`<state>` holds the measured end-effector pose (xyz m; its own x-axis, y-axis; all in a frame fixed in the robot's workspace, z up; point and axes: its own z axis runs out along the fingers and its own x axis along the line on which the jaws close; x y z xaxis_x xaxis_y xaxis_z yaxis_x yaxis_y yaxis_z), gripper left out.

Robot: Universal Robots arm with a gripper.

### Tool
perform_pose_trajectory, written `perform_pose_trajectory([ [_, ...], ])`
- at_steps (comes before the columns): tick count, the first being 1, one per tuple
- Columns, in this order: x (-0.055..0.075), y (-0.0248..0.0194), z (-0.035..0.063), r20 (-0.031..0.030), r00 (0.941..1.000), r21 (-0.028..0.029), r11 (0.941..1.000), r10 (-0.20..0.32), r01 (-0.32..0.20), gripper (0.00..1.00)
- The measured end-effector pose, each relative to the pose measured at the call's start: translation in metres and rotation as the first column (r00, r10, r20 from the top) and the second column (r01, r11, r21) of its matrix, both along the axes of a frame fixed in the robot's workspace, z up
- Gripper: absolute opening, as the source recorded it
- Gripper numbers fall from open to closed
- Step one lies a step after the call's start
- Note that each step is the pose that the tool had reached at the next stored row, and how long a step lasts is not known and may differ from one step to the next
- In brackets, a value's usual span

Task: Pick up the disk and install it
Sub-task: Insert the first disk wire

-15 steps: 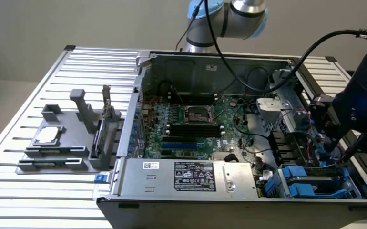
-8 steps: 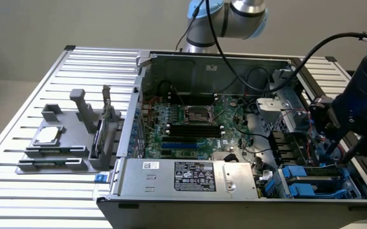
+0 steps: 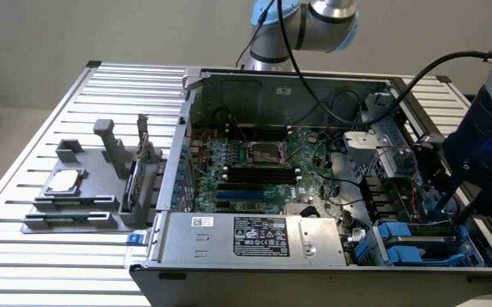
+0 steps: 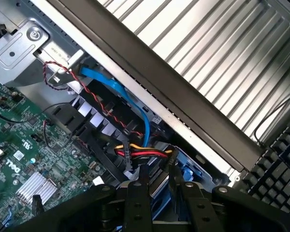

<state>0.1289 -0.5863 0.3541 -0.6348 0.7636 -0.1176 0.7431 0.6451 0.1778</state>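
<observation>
Tool just above the drive bay, the disk right beneath it

The tool (image 4: 157, 186) stands partly closed with nothing between its fingers; the disk lies directly below in the computer case (image 3: 314, 272) bay, silver-grey between blue rails, with its long axis impossible to tell.

Slatted metal table (image 3: 24, 268), open computer case (image 3: 314, 256), grey fixture (image 3: 84, 192)

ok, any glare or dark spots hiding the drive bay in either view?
Exterior view: even light, a mild sheen on the power supply cover, the drive bay shadowed by the arm. Wrist view: bright reflections on the ribbed table, the gripper dark and low in contrast against the bay.
</observation>
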Motion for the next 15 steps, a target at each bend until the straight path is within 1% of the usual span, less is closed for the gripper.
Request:
perform_pose_trajectory([
  [2, 0.000, -0.0011, -0.0012, 0.0000, 1.0000, 0.0019, 1.0000, -0.007, 0.007, 0.31],
  [4, 0.001, -0.0026, -0.0017, -0.0003, 1.0000, 0.0054, 0.9999, -0.009, 0.009, 0.31],
  [7, 0.003, -0.0056, -0.0019, -0.0035, 1.0000, 0.0113, 0.9999, -0.009, 0.009, 0.31],
  [9, 0.004, -0.0076, -0.0020, -0.0062, 0.9999, 0.0142, 0.9999, -0.009, 0.009, 0.31],
  [12, 0.004, -0.0097, -0.0024, -0.0071, 0.9998, 0.0185, 0.9997, -0.017, 0.017, 0.31],
  [15, 0.004, -0.0106, -0.0032, -0.0072, 0.9993, 0.0233, 0.9991, -0.035, 0.036, 0.31],
])
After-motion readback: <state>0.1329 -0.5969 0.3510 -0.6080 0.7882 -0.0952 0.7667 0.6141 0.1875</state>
